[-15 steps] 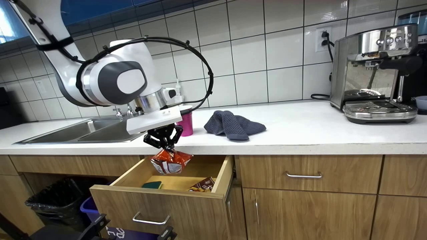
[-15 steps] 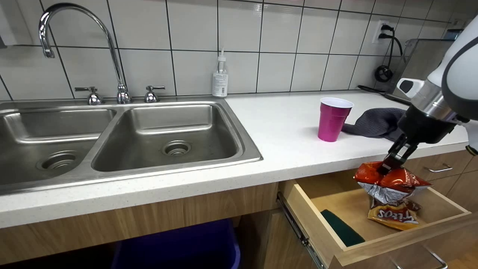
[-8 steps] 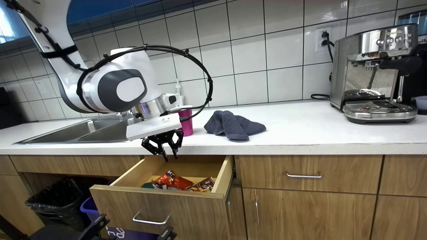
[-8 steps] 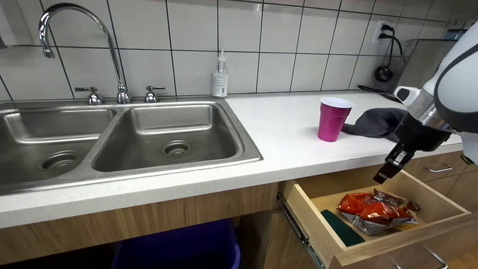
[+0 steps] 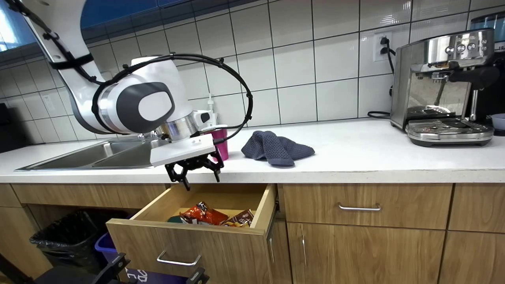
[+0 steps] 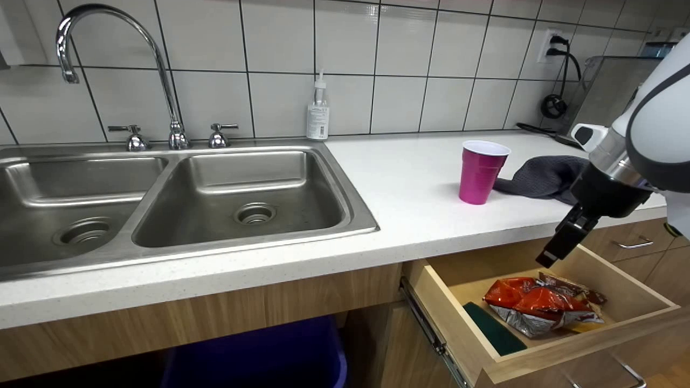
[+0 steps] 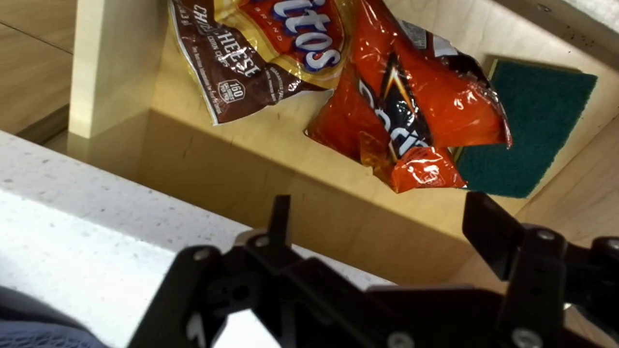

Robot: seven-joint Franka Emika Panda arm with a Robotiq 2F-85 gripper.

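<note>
My gripper [image 5: 202,184] stands open above the pulled-out drawer [image 5: 189,225], its fingers wide apart with nothing between them. Below it, a red-orange Doritos bag [image 6: 544,307] lies crumpled on the drawer floor, apart from the fingertips. In the wrist view the Doritos bag [image 7: 449,111] overlaps a brown and yellow Fritos bag [image 7: 232,63] on one side. On its other side it partly covers a dark green flat pad [image 7: 537,121]. Both fingers [image 7: 279,217] show in the wrist view, over the drawer's shaded inner end.
The white countertop edge [image 7: 111,193] runs close by the gripper. On the counter are a pink cup [image 6: 482,175] and a dark grey cloth [image 5: 272,148]. A steel sink [image 6: 345,215] and a coffee machine [image 5: 442,86] stand farther off. A black-lined bin [image 5: 75,240] sits under the counter.
A second ago my gripper was shut on the Doritos bag above the drawer. The jaws have spread and the bag has dropped onto the drawer floor. The arm sits slightly lower.
</note>
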